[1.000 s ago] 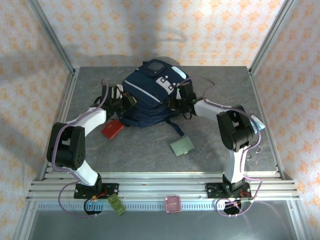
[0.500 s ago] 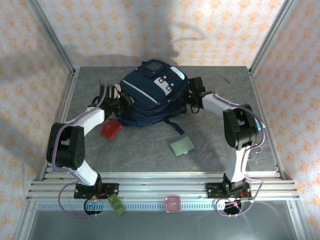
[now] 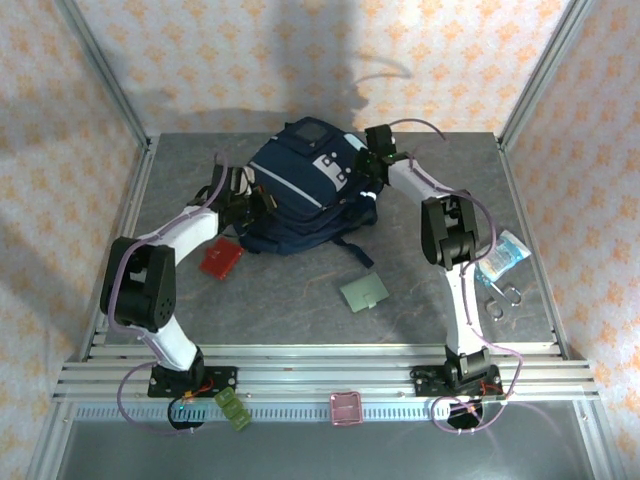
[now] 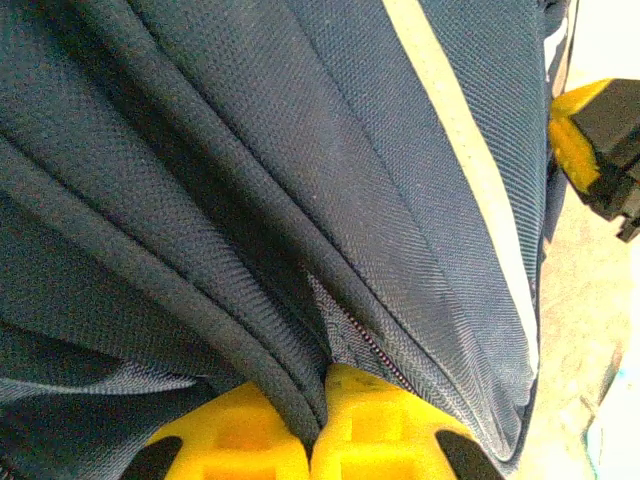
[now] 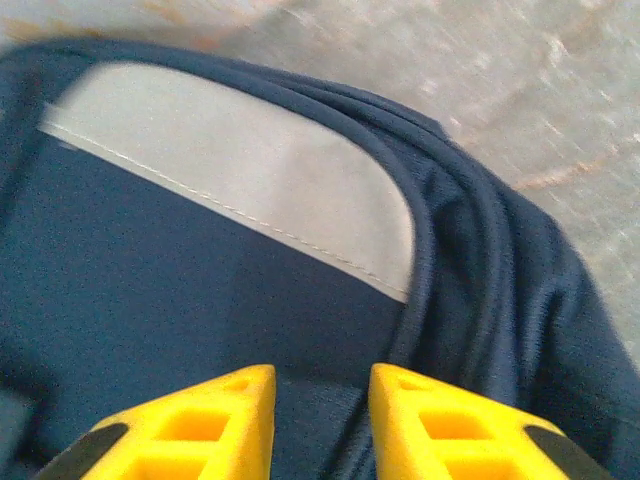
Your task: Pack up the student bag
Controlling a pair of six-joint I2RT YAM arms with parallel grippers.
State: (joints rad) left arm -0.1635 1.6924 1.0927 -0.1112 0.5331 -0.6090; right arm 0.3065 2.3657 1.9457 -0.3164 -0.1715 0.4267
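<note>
Seen from above, the large navy-blue fabric student bag point(image 3: 305, 185) with pale stripes lies at the back middle of the grey table point(image 3: 300, 310). The left arm point(image 3: 180, 232) is at its left side and the right arm point(image 3: 410, 185) at its far right corner, probably to pull the opening wide. A flat red item point(image 3: 222, 258), a pale green card point(image 3: 363, 292) and a light blue packet point(image 3: 503, 252) lie apart on the table, not yet packed. In the left wrist view, the left gripper point(image 4: 320, 402) is clenched on a fold of bag fabric beside the zip, I think to anchor it. In the right wrist view, the right gripper point(image 5: 320, 385) hovers over the grey patch with its jaws somewhat parted, grasping nothing I can see. A second ago the right arm was at the bag's near right side. It has since swung to the far corner, and the left grip is unchanged.
</note>
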